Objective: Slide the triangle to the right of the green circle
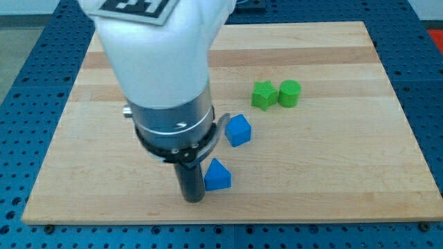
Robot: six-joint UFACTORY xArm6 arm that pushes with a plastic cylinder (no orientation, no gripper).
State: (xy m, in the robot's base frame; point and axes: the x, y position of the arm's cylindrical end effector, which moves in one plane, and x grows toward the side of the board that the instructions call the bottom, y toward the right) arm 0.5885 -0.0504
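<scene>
Camera view, blue triangle (217, 176), apex up, beside my tip (193, 199)

Four blocks in view on one wooden board (332, 180) — two blue, two green — one blue triangle (217, 176), one blue cube (239, 130), one green star (262, 95), one green circle (289, 93).

My tip (193, 199) rests on the board (332, 180), touching the left side of the blue triangle (217, 176). The blue cube (238, 130) lies just beyond, farther right. The green star (262, 95) touches the green circle (289, 93) on its right, farther still.
</scene>
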